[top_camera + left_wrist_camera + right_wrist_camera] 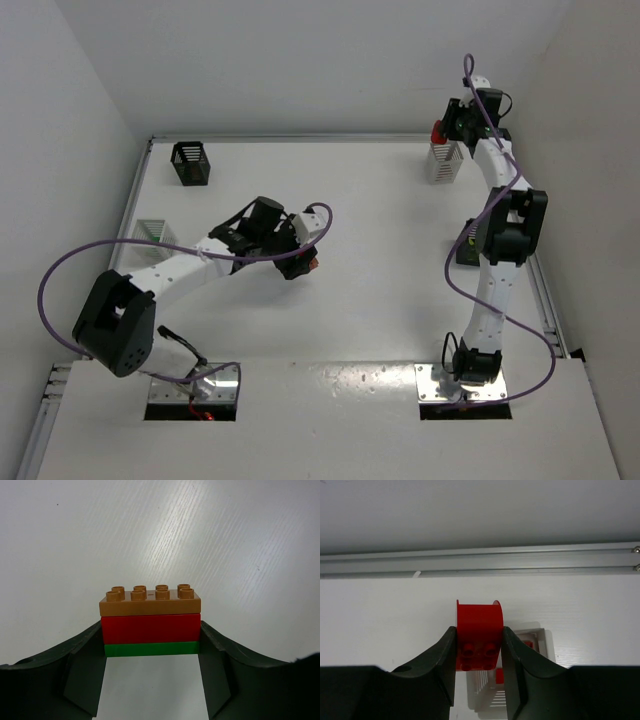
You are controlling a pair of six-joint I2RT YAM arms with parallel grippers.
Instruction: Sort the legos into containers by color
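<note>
My left gripper (150, 647) is shut on a short stack of legos (150, 622): a tan brick on top, a red one in the middle, a green plate below. In the top view this gripper (298, 264) holds the stack (312, 265) over mid-table. My right gripper (478, 647) is shut on a red brick (478, 625) with a curved side. It holds the brick above a white basket (546, 645) with red pieces inside. In the top view this gripper (442, 128), brick (436, 130) and basket (445, 163) are at the back right.
A black basket (190, 163) stands at the back left. A white basket (155, 232) stands at the left edge, next to my left arm. A dark basket (464, 252) is partly hidden behind my right arm. A metal rail (480, 562) runs along the table's far edge.
</note>
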